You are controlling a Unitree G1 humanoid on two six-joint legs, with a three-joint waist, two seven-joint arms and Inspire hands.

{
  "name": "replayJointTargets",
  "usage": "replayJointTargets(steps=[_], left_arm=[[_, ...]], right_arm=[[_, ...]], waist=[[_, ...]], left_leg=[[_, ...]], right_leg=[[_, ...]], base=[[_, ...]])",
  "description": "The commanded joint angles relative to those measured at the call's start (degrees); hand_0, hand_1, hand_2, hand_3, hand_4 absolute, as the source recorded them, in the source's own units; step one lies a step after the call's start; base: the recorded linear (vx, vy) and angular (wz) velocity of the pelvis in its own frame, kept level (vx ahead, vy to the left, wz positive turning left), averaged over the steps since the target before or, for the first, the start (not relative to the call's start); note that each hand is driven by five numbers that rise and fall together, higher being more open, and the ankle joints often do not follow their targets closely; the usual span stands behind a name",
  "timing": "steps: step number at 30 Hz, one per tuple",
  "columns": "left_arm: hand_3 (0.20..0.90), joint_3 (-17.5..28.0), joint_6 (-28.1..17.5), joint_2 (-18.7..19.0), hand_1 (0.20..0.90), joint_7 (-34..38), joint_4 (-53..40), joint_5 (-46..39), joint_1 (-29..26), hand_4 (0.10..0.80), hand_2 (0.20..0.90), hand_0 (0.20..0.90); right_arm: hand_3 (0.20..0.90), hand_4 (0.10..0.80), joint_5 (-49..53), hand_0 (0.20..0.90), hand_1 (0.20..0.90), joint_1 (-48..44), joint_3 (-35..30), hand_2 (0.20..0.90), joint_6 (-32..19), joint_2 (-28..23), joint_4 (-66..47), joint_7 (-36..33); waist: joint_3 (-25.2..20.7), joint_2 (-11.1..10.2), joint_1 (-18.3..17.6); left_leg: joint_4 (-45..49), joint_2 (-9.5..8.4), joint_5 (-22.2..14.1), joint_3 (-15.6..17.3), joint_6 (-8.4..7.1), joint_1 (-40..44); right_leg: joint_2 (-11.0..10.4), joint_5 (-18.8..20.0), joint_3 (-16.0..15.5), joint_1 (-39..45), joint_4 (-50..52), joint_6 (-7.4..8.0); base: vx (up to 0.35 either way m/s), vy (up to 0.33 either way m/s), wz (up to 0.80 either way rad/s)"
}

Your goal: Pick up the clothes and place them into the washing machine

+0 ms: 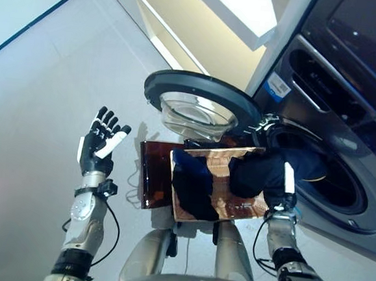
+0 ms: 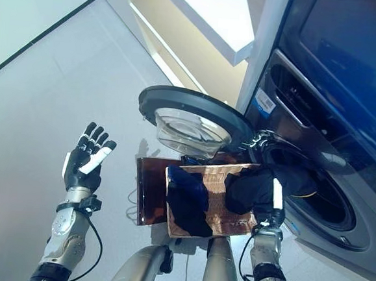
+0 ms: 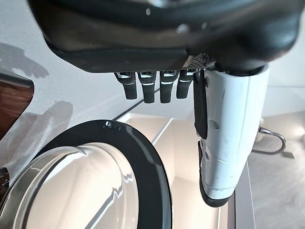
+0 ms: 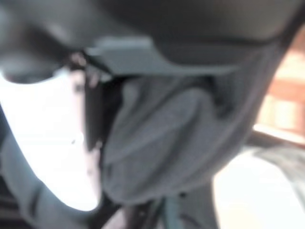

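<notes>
Dark clothing [image 4: 181, 138] fills the right wrist view, bunched against the right hand [image 1: 287, 187], whose thumb presses into the cloth in a pinching hold. From the head views, that bundle hangs at the lower rim of the washing machine [image 1: 346, 114] opening, above the near right corner of a copper-coloured basket [image 1: 220, 182] where another dark garment [image 1: 194, 186] lies along the left side. Judged from here, the load needs carrying well past the rim before release, so no cloth drapes out. Raised to the robot's left over the floor, the left hand [image 1: 100, 143] is spread and empty. Only its wrist view shows the open door [image 3: 119, 181] from the side; only the head views place the bundle.
</notes>
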Motion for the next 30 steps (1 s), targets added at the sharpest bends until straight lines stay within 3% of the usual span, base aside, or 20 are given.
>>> replayJointTargets(steps=[1, 6, 16, 30], left_arm=[[0.900, 4.3, -8.8, 4.2, 0.900, -0.4, -8.9, -0.3, -0.7, 0.800, 0.900, 0.900], [0.900, 4.1, -9.3, 5.1, 0.900, 1.2, -8.4, 0.3, -0.5, 0.800, 0.900, 0.900], [0.900, 4.5, -9.8, 6.7, 0.900, 4.0, -8.1, 1.6, -1.0, 0.800, 0.900, 0.900], [0.900, 3.8, -10.3, 9.5, 0.900, 6.2, -10.6, 4.0, -1.9, 0.800, 0.900, 0.900]], right_arm=[[0.200, 0.300, 1.6, 0.200, 0.200, -1.0, -2.0, 0.200, -7.3, -3.3, -6.4, 0.1], [0.200, 0.300, 1.9, 0.200, 0.200, -4.0, -5.2, 0.200, -11.6, -5.0, -4.6, -3.9], [0.200, 0.300, 1.6, 0.200, 0.200, -8.1, -9.4, 0.200, -15.5, -8.5, 1.2, -11.8], [0.200, 0.300, -1.5, 0.200, 0.200, -14.9, -16.3, 0.200, -18.7, -20.2, 12.0, -25.4]], waist=[[-4.9, -1.1, 0.5], [-5.3, -0.9, 0.6], [-5.8, -0.6, 0.8], [-6.3, 0.6, 1.4]], left_leg=[[5.1, -2.07, -6.1, -1.6, -1.79, -2.7], [4.6, -2.04, -6.1, -2.7, -1.82, -2.9], [3.6, -2.05, -6.0, -2.7, -1.73, -3.3], [0.9, -2.18, -5.2, -2.9, -1.84, -3.0]], right_leg=[[-0.9, 6.2, -1.6, 0.5, -9.8, -0.56], [-1.1, 6.0, -2.4, 0.7, -9.9, -0.54], [-0.8, 6.2, -2.3, 0.0, -10.6, -0.48], [-0.8, 6.4, -1.9, -0.9, -11.2, -0.26]], base=[[0.018, -0.023, 0.13], [0.024, -0.019, 0.10], [0.003, 0.005, -0.03], [0.001, 0.005, -0.02]])
